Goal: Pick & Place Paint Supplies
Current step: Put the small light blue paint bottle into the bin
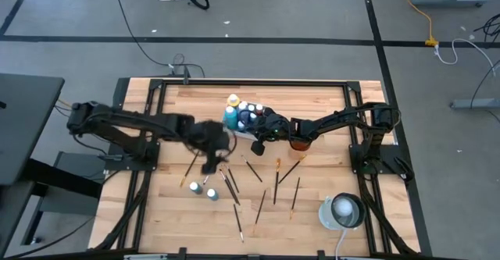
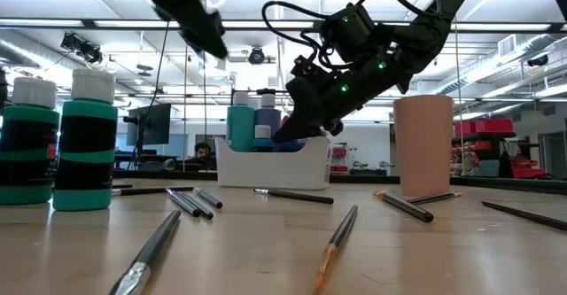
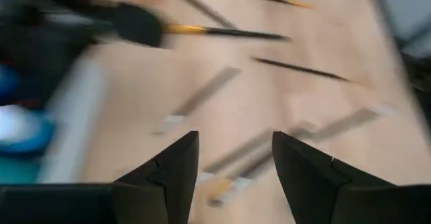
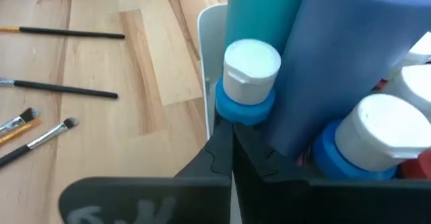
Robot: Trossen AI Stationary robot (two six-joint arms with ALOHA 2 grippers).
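- Standing near the middle of the table's far half, the white tray (image 1: 248, 127) held several upright paint bottles (image 1: 234, 113): teal, blue and white-capped ones, packed close together.
- The orange-brown cup (image 1: 300, 142) stood just beside the tray, on my right arm's side; I could not tell its contents.
- Two teal bottles (image 1: 202, 190) stood on the bare wood, well apart from the tray, nearer the table's front.
- Paintbrushes (image 1: 257, 171) lay scattered flat across the wood between the tray and the front edge.
- My right gripper (image 4: 232, 140) was at the tray's wall with its fingers closed together, gripping the wall; a small blue bottle with a white cap (image 4: 248, 83) sat just beyond the fingertips, inside the tray.
- My left gripper (image 3: 236, 163) hung above the table in front of the tray, its fingers spread apart and empty; brushes lay on the wood below them, untouched.
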